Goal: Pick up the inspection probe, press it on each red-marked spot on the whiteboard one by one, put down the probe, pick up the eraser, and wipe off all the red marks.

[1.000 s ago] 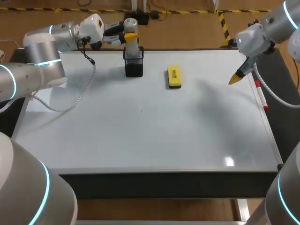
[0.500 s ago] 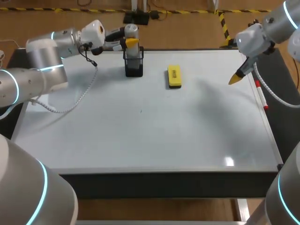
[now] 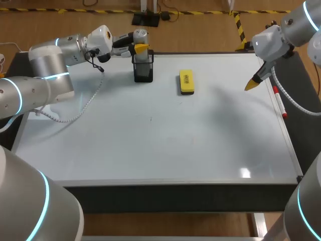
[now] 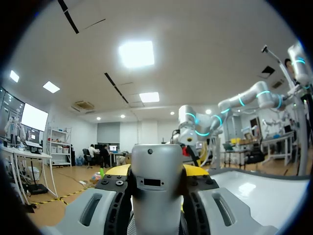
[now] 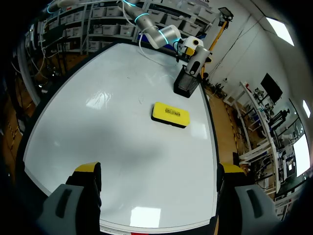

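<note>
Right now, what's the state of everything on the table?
inspection probe: held by left gripper, over the mesh holder
left gripper: fingers shut on inspection probe
right gripper: fingers open, empty, above the whiteboard
mesh holder: upright on whiteboard
eraser: flat on whiteboard, untouched
whiteboard: no red marks visible
red marker: lying along whiteboard's right edge

We are seeing the white board surface (image 3: 150, 140) showing bare across its near and middle stretches, giving a claw wide passage there. At the far side the black mesh holder (image 3: 143, 70) is standing upright, and our left claw (image 3: 141, 46) is clamping the grey cylindrical probe (image 3: 140, 35) above it, crowding that spot. The yellow block eraser (image 3: 186, 82) is lying near the holder, a gap between them. Our right claw (image 3: 251, 84) is hanging spread wide over the far right part, near the white marker pen with red ends (image 3: 279, 103) along the right edge.
</note>
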You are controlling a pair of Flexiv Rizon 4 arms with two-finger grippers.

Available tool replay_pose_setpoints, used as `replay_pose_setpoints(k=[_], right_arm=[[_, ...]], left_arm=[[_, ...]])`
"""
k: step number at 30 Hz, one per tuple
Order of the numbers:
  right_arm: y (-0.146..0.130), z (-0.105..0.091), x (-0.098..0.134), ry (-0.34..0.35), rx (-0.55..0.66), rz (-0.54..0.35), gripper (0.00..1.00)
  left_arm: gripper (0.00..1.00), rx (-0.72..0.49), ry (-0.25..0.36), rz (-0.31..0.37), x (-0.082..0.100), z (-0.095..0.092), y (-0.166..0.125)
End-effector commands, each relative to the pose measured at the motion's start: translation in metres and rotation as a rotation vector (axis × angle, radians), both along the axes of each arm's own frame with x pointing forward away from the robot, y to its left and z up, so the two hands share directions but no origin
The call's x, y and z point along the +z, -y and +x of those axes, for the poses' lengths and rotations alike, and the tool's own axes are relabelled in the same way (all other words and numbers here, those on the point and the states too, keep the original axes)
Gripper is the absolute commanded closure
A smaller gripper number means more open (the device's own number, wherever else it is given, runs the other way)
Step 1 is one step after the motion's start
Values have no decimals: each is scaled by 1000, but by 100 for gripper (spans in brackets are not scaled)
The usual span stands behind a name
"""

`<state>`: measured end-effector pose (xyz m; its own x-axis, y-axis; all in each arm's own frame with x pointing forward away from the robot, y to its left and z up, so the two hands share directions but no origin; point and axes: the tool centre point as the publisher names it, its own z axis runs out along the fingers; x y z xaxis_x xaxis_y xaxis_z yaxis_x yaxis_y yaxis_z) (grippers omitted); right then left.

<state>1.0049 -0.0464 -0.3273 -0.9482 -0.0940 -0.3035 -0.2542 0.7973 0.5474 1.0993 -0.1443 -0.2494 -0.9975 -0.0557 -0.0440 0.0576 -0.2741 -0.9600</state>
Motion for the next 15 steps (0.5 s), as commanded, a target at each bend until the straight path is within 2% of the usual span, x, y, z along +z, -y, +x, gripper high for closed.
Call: replay_pose_setpoints(k=[1,11,12,13,14,15], right_arm=[[0,0,0,-1,1,-5,0],[0,0,0,-1,1,-5,0],[0,0,0,-1,1,-5,0],[0,0,0,-1,1,-5,0],[0,0,0,-1,1,-5,0],[0,0,0,-1,1,-5,0]], left_arm=[[100,4,-3,0,-2,1,1],[100,10,-8,-4,-6,2,2],[96,10,-9,-5,-6,2,2],[63,10,-10,-5,-6,2,2],[11,10,-12,-6,-6,1,2],[0,10,-11,-6,-5,1,2]])
